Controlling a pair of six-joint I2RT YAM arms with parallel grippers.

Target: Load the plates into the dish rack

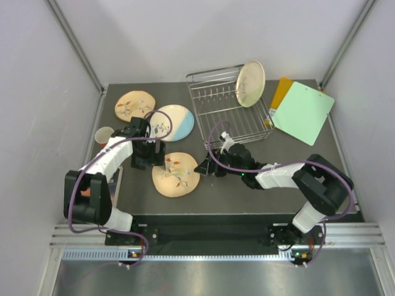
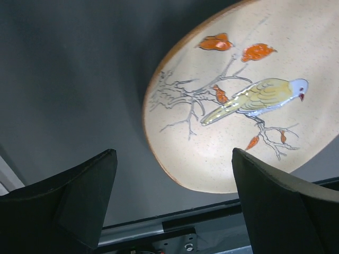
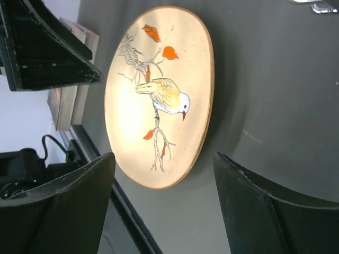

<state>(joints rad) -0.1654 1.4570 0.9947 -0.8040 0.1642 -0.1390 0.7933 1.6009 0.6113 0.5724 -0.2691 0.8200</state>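
Observation:
A tan plate with a bird and sprig lies flat near the table's front; it also shows in the left wrist view and the right wrist view. My left gripper is open and empty just left of it. My right gripper is open and empty just right of it. A second tan plate lies at the back left. A white-and-light-blue plate lies beside it. A cream plate stands on edge in the silver wire dish rack.
A small white cup stands at the left edge, close to my left arm. A green board over an orange board lies right of the rack. The table's front edge runs just below the near plate.

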